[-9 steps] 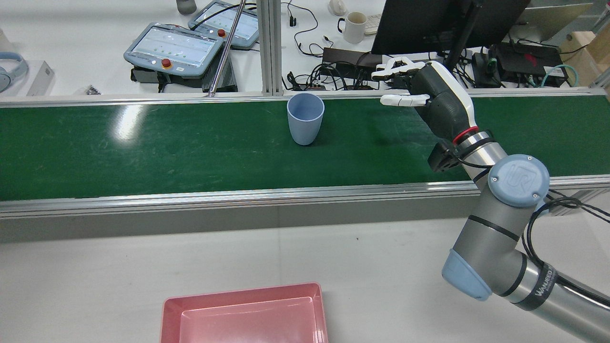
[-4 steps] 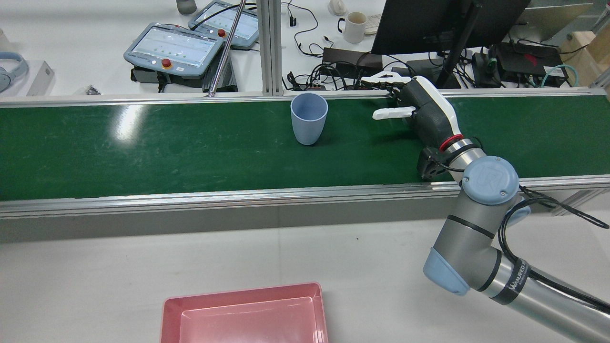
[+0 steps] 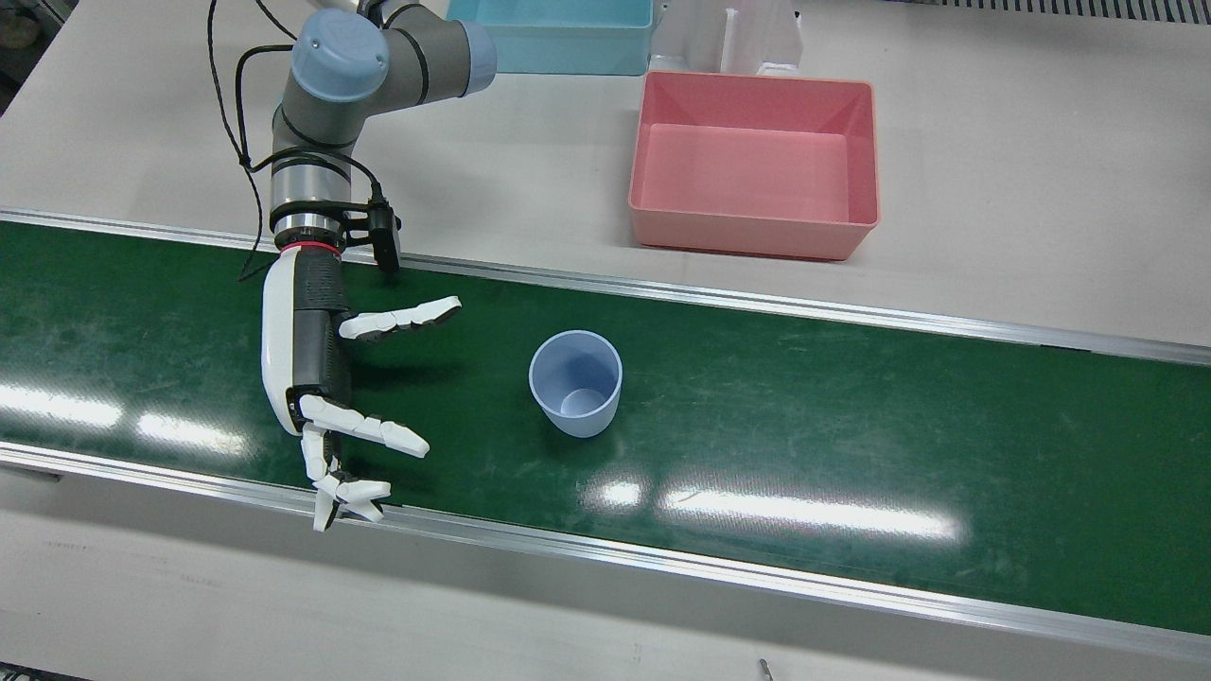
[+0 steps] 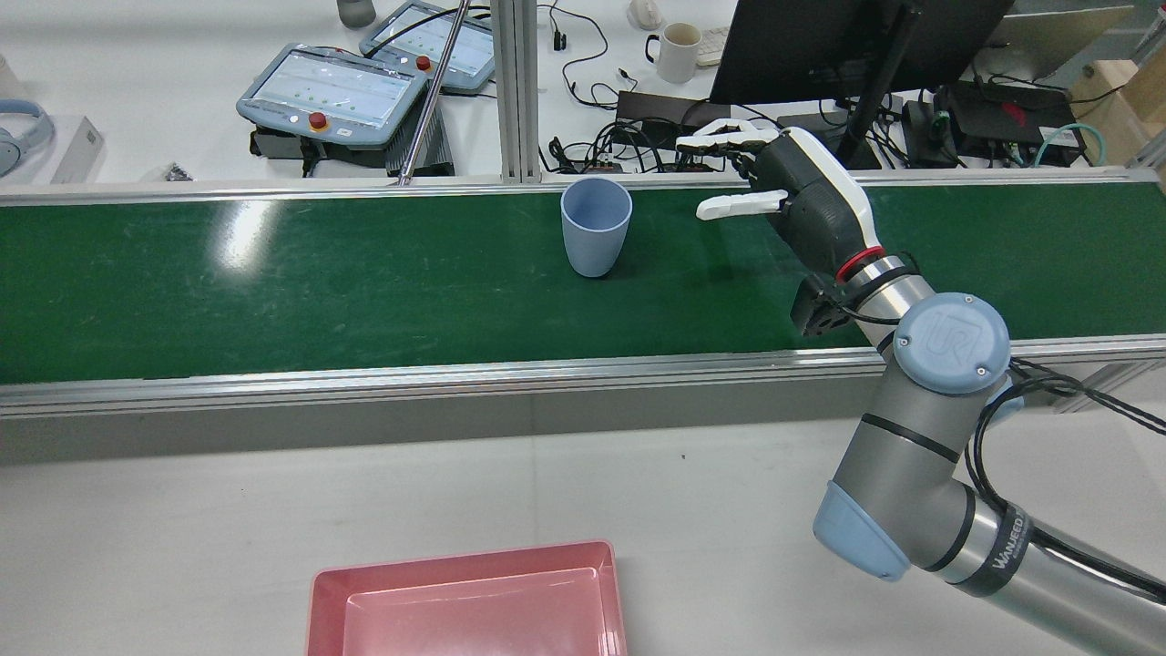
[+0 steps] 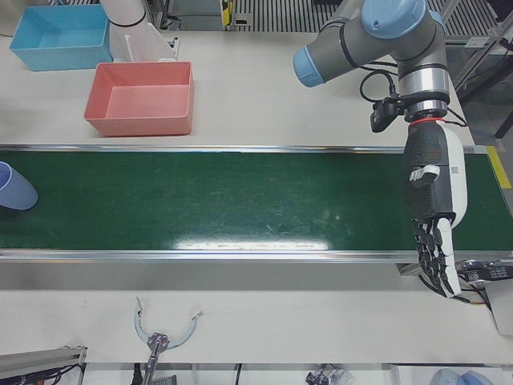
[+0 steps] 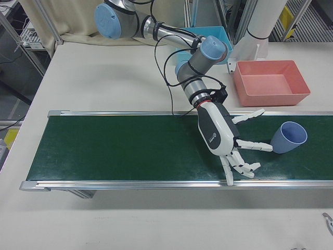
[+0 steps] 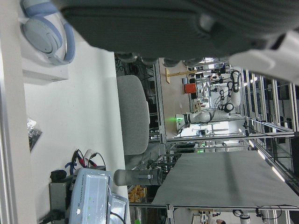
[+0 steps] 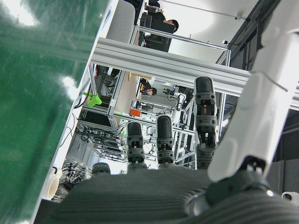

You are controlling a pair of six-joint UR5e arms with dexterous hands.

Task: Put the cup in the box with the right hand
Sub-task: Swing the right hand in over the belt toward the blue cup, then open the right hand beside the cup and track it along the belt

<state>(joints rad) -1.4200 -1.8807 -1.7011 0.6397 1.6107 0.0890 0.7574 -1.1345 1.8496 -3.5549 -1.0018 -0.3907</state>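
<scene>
The pink box sits at the counter's near edge; beyond it, mid-belt toward the green conveyor's far edge, the blue cup stands upright, the right hand spread wide, empty, well apart

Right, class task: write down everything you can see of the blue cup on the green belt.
The blue cup is a plain, pale blue tumbler with no handle, looking like matte plastic and tapering to a narrower base. It stands upright and empty on the green belt, mouth open upward. Nothing else touches it: the right robot hand is open beside it with a clear gap between them. The pink box sits off the belt on the table.
</scene>
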